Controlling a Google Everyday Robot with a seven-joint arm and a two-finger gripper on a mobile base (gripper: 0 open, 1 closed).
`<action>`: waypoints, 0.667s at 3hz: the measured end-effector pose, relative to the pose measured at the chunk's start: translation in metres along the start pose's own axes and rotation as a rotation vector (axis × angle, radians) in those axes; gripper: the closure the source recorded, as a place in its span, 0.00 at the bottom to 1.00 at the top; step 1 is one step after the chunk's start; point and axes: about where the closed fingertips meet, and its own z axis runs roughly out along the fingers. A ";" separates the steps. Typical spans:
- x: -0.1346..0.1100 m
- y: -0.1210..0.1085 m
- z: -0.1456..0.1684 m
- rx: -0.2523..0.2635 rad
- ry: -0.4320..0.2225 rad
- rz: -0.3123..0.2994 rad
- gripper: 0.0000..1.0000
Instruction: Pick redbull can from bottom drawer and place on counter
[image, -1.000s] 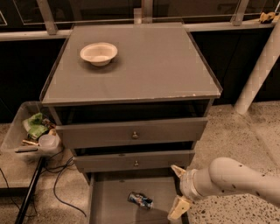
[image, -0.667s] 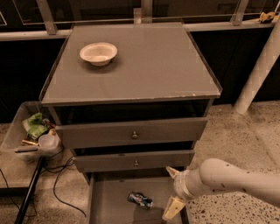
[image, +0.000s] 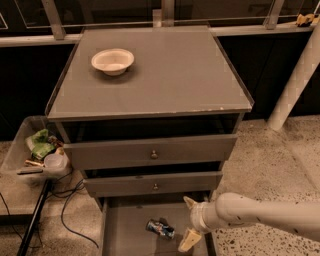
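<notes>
Your redbull can (image: 160, 228) is lying on its side on the floor of the pulled-out bottom drawer (image: 125, 232), down around 6 o'clock in the view. Your gripper (image: 189, 221) hangs just beside it, at the can's 3 o'clock, with its fingers spread wide and empty. It's not touching the can. Up on the tabletop (image: 175, 75) there's a white bowl (image: 112, 61) over at 10 o'clock. A clear bin (image: 20, 150) of odds and ends sits at 9 o'clock of the cabinet.
</notes>
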 end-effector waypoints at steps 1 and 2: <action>0.018 0.002 0.040 -0.022 -0.054 -0.019 0.00; 0.033 0.003 0.075 -0.054 -0.111 -0.039 0.00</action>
